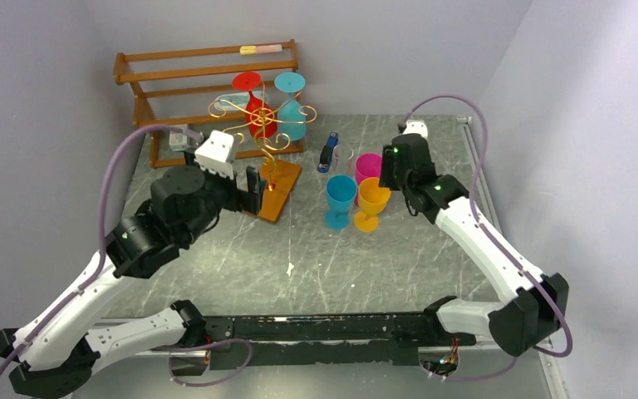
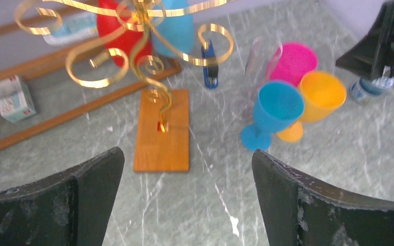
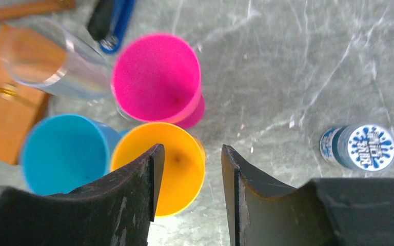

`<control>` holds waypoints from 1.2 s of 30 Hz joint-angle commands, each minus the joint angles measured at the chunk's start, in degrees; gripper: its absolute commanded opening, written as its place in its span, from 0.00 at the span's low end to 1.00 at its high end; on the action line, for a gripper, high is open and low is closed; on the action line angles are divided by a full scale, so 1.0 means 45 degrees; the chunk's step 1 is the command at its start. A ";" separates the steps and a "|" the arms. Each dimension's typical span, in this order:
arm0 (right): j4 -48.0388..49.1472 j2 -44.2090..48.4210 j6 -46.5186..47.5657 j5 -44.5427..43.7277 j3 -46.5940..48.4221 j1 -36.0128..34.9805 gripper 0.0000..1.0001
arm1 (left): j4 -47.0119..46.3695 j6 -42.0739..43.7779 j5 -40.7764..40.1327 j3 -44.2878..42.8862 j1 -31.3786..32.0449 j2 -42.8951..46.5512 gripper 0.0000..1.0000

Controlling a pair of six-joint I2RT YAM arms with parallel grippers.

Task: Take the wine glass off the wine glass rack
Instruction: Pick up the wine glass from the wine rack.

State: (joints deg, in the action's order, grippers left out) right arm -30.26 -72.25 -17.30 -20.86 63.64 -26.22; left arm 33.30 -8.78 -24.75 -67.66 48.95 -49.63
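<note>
Gold wine glass rack (image 1: 262,125), overhead: stands on its flat wooden base at the back left of the tabletop (image 1: 241,266), just in front of a brown slatted shelf rack (image 1: 208,66).
Hanging glasses, overhead: red wine glass (image 1: 255,106) and teal wine glass (image 1: 291,104) hang bowl-down, feet up, side by side among the far scrolls.
Left tool (image 1: 255,184), overhead: raised in front of the rack, roughly level with both hung glasses.
Right tool (image 1: 389,176), overhead: above a cluster of upright glasses right of centre.
Left tool, left wrist: fingers spread wide with nothing between them, facing the base and curled arms.
Handling, left wrist: both hung glasses look like light, stiff, smooth plastic. The stem near the foot seems the surest hold, since the wire arms crowd the bowls.
Right tool, right wrist: fingers parted, pinching nothing, directly over the orange glass (image 3: 182,169).
Containers, right wrist: orange glass, pink glass (image 3: 156,77) and blue glass (image 3: 64,154) stand touching, all empty. A clear glass (image 3: 51,64) sits just beyond.
Capped bottle (image 3: 359,148), right wrist: upright, well apart on the right.
</note>
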 commanded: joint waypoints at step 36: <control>0.1618 0.3208 -0.1498 0.5637 0.1071 0.0078 0.63 | -0.5061 -0.4965 1.4509 -0.8794 -1.1592 -1.2191 0.78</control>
State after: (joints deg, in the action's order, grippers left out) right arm -24.53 -58.33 -24.21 0.75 67.81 -26.20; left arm 15.92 -28.36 38.52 -109.14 -3.14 -103.88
